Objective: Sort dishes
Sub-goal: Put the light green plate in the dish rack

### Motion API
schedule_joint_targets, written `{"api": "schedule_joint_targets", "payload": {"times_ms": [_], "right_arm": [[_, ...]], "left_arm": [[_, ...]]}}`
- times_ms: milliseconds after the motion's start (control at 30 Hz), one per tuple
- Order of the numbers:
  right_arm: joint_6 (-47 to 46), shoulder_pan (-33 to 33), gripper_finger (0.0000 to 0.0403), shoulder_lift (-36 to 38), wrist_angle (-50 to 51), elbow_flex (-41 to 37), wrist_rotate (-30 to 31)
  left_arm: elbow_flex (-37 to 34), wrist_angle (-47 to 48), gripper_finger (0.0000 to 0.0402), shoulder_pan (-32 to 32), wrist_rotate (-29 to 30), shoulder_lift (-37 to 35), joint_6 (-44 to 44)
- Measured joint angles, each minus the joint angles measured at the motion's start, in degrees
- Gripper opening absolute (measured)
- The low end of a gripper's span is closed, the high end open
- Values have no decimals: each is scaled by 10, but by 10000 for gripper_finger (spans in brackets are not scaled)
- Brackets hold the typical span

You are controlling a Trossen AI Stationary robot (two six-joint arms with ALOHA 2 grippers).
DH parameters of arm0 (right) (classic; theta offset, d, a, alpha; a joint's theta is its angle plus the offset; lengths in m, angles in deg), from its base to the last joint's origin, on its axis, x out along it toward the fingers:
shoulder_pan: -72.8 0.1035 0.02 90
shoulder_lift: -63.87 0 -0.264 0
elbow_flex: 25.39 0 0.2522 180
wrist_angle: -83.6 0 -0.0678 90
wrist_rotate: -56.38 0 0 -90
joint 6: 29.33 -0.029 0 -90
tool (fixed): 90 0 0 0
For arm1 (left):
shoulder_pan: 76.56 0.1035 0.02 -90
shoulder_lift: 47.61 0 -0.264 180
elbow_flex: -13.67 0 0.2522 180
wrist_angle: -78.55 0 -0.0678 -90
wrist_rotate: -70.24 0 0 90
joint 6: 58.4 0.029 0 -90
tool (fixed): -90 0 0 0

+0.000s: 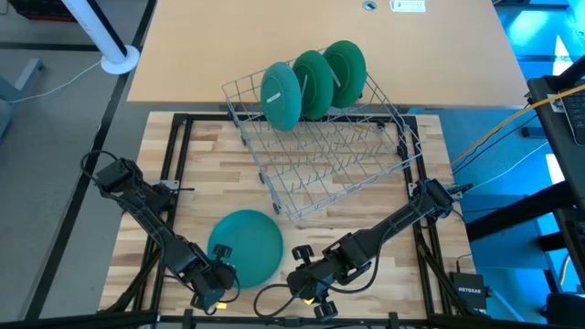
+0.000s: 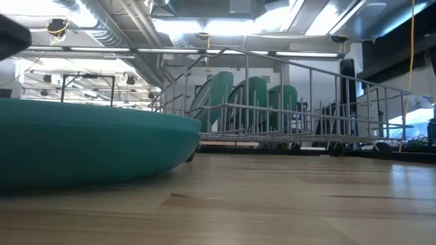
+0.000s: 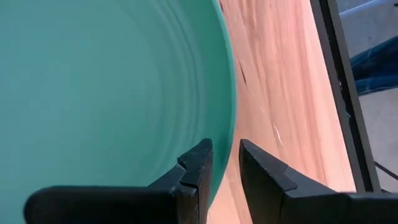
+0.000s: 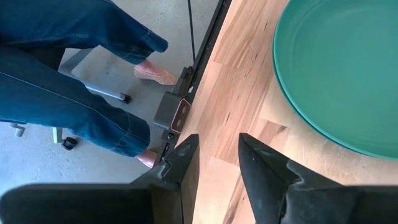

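A teal-green plate (image 1: 249, 243) lies flat on the wooden table near its front edge; it fills the left of the low view (image 2: 82, 143). Three more green plates (image 1: 313, 80) stand on edge in the grey wire rack (image 1: 338, 155) at the far middle. My left gripper (image 1: 219, 270) is at the lying plate's near-left rim, its fingers a little apart. One finger (image 3: 198, 169) is over the plate's inside and the other (image 3: 264, 177) is outside the rim (image 3: 225, 155). My right gripper (image 1: 307, 280) is slightly open and empty, just right of the plate (image 4: 339, 74). My left gripper straddles the lying plate's near-left rim (image 3: 219, 180), coming from the table's left side. The inner finger lies close against the rim, and wood shows between the rim and the outer finger. I cannot tell whether either finger touches the plate, which rests on the table.
The wire rack stands tilted across the table's far middle, most of its slots free. Black frame rails (image 1: 174, 155) run along the table's sides. A person's legs in jeans (image 4: 68, 74) stand on the floor past the table's near edge.
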Motion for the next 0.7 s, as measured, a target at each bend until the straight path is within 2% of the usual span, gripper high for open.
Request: {"api": "schedule_joint_targets", "payload": {"times_ms": [467, 700], "right_arm": [[0, 0, 115, 0, 0, 0, 0], [0, 0, 115, 0, 0, 0, 0]], "left_arm": [[-18, -2, 69, 0, 0, 0, -18], [-18, -6, 12, 0, 2, 0, -19]]}}
